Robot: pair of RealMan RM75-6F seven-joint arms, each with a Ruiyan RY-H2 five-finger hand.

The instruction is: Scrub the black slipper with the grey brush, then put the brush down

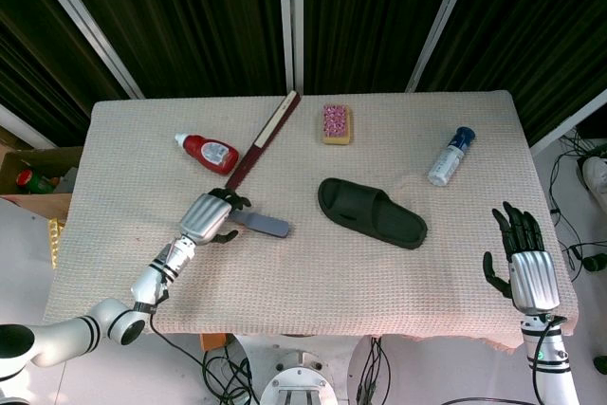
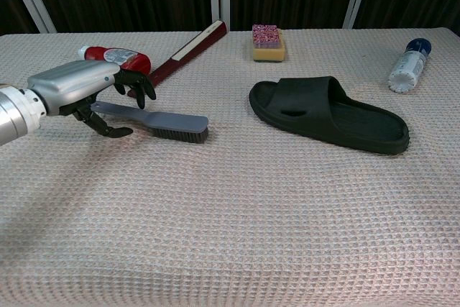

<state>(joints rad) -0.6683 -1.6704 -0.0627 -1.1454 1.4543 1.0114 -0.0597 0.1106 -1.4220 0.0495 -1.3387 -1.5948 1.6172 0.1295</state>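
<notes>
The grey brush (image 1: pixel 264 225) (image 2: pixel 162 121) lies flat on the cloth, bristles down, left of centre. My left hand (image 1: pixel 211 216) (image 2: pixel 86 91) hovers at its handle end, fingers curved above the handle and thumb below it, not clamped on it. The black slipper (image 1: pixel 372 212) (image 2: pixel 330 113) lies sole down to the right of the brush, well apart from it. In the head view my right hand (image 1: pixel 520 258) hovers near the table's front right corner, fingers spread and empty; the chest view does not show it.
Behind the left hand lie a red bottle (image 1: pixel 209 151) (image 2: pixel 115 57) and a long dark red folded fan (image 1: pixel 264 139) (image 2: pixel 188 52). A yellow sponge with a pink top (image 1: pixel 336 124) (image 2: pixel 267 42) sits at the back centre. At the back right lies a white blue-capped bottle (image 1: pixel 449 156) (image 2: pixel 410 66).
</notes>
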